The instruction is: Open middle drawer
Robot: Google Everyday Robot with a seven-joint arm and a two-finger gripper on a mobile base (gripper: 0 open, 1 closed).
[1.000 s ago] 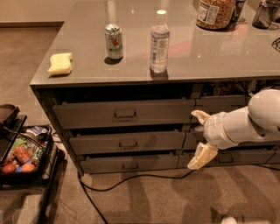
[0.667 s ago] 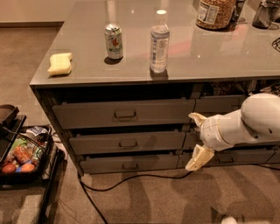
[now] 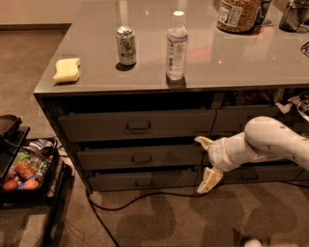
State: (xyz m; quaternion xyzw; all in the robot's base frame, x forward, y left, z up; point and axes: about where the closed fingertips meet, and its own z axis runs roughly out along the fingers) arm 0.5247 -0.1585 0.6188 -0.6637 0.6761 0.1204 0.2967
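My arm has slid a little left since the earlier frame. The gripper [image 3: 207, 161] now sits at the right end of the middle drawer [image 3: 111, 159], fingers spread wide and holding nothing. That drawer, second down under the worktop's [image 3: 241, 62] front edge, looks shut, so reaching its pull [image 3: 141, 158] and hauling are left. The jar [image 3: 236, 14] at the back edge holds something brown. The floor bin [image 3: 29, 191] holds food.
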